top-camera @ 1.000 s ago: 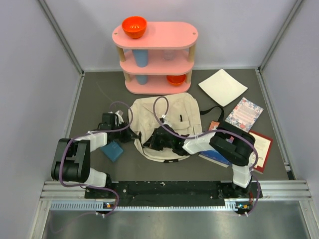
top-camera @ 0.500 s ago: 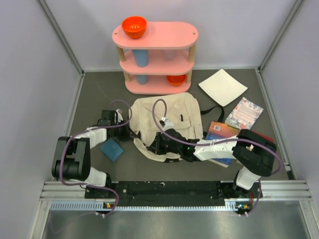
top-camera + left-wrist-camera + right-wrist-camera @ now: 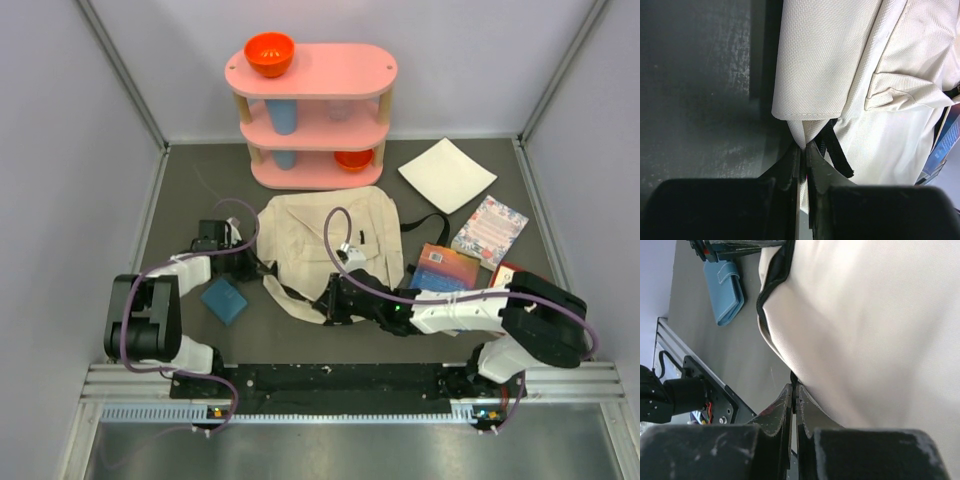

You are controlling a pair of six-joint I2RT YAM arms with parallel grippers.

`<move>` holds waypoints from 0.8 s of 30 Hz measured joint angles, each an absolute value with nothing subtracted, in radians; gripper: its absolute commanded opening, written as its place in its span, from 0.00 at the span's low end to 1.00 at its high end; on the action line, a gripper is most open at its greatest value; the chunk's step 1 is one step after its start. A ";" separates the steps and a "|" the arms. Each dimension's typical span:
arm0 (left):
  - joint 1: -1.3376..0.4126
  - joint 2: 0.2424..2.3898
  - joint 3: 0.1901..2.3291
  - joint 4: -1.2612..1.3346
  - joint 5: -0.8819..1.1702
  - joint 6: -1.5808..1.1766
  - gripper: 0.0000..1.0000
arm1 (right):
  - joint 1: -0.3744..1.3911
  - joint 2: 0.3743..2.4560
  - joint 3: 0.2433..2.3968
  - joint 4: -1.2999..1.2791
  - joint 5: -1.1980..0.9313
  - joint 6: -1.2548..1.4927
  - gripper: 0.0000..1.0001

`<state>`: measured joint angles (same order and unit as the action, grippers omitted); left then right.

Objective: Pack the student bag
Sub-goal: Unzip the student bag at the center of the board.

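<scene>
Clearly this is the opening step: the student bag (image 3: 330, 235) lies flat on the table just in front of the pink shelf (image 3: 312, 120), and nothing looks packed yet. The left gripper (image 3: 804, 150) is clenched on a fold of cream fabric at the bag's left edge, beside a black strap. That pinch should serve as the anchor, held firm and low so the cloth cannot slide. The right gripper (image 3: 794, 387) is closed tight at the edge of the bag farthest from the shelf. A steady, slow pull away from the anchor, along the seam and not upward, would likely part the opening without bunching the soft cloth or dragging the whole bag.

In front of the shelf and to its left, the blue wallet (image 3: 224, 300) lies in plain view. The bag's mouth and zipper line cannot be made out from above. In the right wrist view a dark sliver sits at the fingertips, but I cannot tell whether it is a zipper pull, trim or shadow. In front of the shelf and to its right, the right arm partly covers the books (image 3: 446, 268).
</scene>
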<state>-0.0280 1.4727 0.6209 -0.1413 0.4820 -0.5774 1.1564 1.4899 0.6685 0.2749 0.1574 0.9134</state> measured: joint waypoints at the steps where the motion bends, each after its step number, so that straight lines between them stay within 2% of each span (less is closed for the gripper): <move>1: -0.028 1.472 0.621 -0.142 0.481 -0.577 0.00 | 1.157 1.475 0.657 0.272 0.166 0.919 0.00; 5: 0.002 1.468 0.622 -0.144 0.482 -0.577 0.00 | 1.157 1.383 0.583 0.227 0.205 0.929 0.00; 6: 0.011 1.468 0.623 -0.144 0.482 -0.577 0.07 | 1.157 1.355 0.565 0.210 0.213 0.930 0.00; 9: 0.021 1.463 0.623 -0.144 0.487 -0.575 0.51 | 1.158 1.297 0.530 0.181 0.227 0.931 0.00; 10: 0.021 1.457 0.623 -0.145 0.486 -0.567 0.69 | 1.158 1.284 0.524 0.175 0.228 0.929 0.00; 14: 0.028 1.364 0.623 -0.172 0.458 -0.548 0.99 | 1.158 1.278 0.522 0.154 0.233 0.924 0.00; 18: 0.022 1.176 0.625 -0.229 0.421 -0.508 0.99 | 1.159 1.278 0.522 0.147 0.238 0.924 0.00; 21: -0.052 1.052 0.649 -0.265 0.382 -0.457 0.98 | 1.159 1.278 0.522 0.147 0.242 0.925 0.00; 24: -0.309 1.003 0.706 -0.287 0.280 -0.397 0.99 | 1.159 1.276 0.522 0.147 0.244 0.928 0.00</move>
